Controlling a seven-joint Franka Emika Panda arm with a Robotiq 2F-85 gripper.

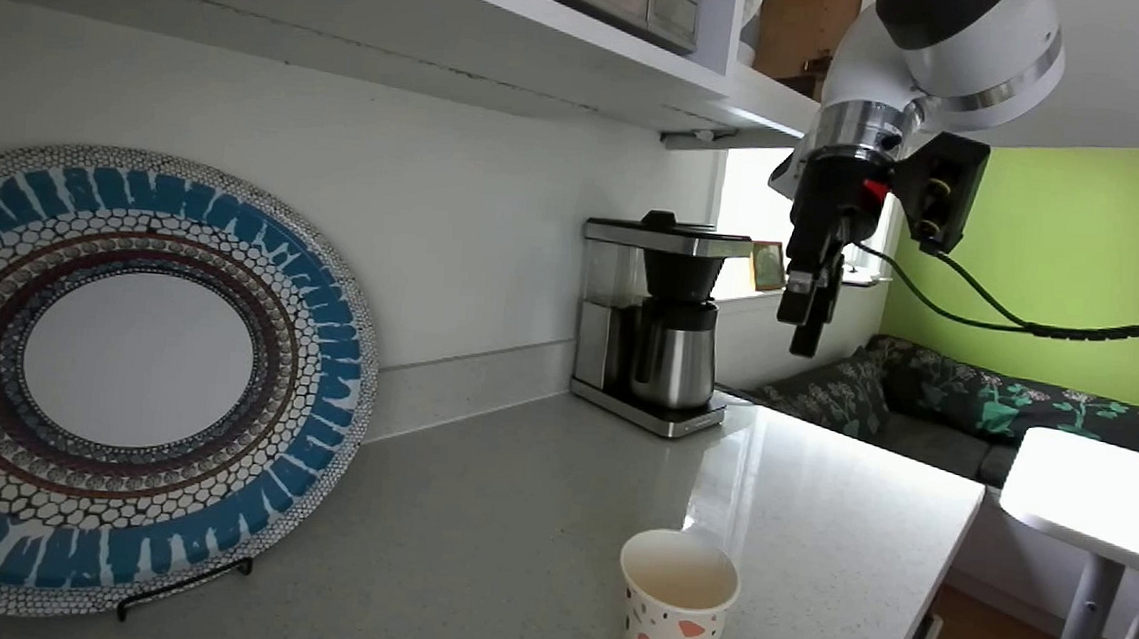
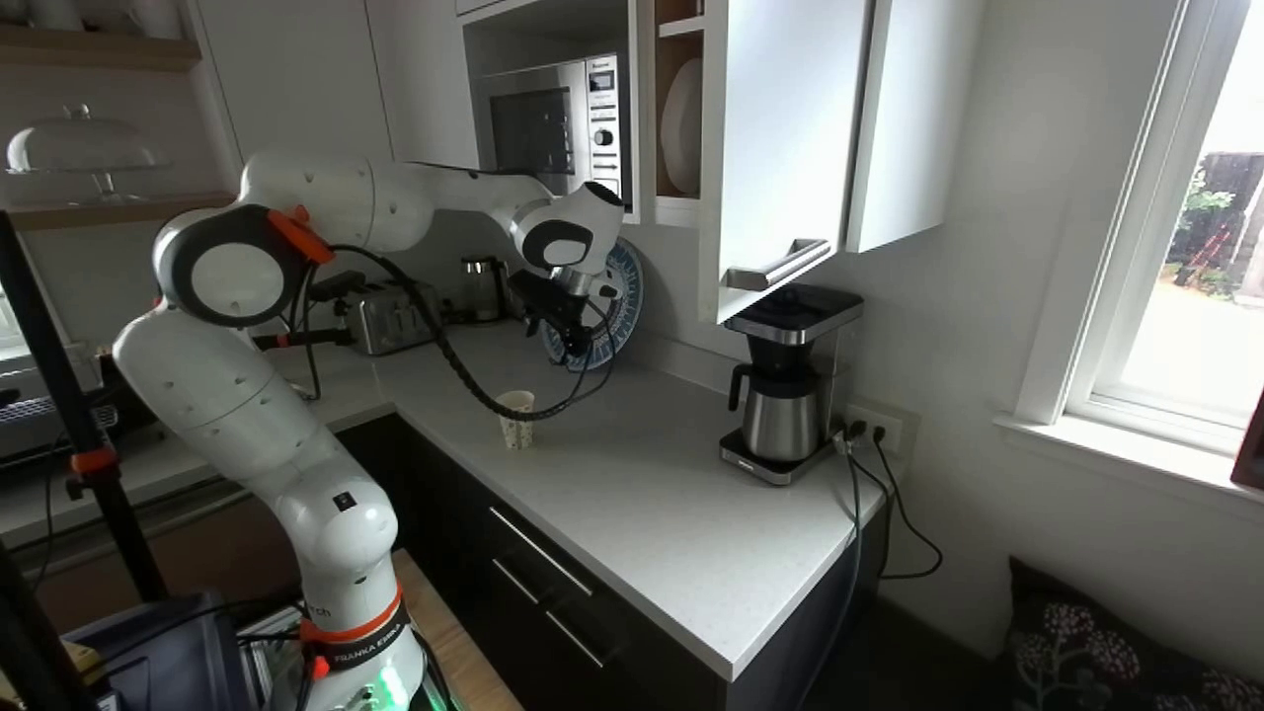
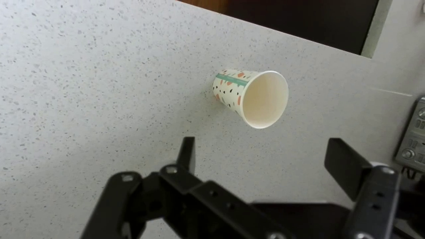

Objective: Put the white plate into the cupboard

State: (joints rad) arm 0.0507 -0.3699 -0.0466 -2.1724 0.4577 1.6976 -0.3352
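Note:
A round white plate (image 2: 683,128) stands upright inside the cupboard, behind the open white door. The cupboard (image 2: 790,118) is wall-mounted, with white door panels, a metal handle and a brown wooden inside. Its brown inside also shows in an exterior view (image 1: 801,25), with the arm partly in front of it. My gripper (image 1: 808,316) is open and empty, in the air over the counter and below the cupboard's level; it also shows in an exterior view (image 2: 576,341). In the wrist view the fingers (image 3: 260,152) are wide apart with the counter and the paper cup showing between and beyond them.
A paper cup (image 3: 250,96) stands upright on the counter (image 2: 632,474). A coffee maker (image 2: 785,395) stands near the counter's end, under the cupboard. A blue-patterned platter (image 1: 327,343) leans against the wall. A microwave (image 2: 553,123) sits beside the cupboard. The arm's cable hangs loosely.

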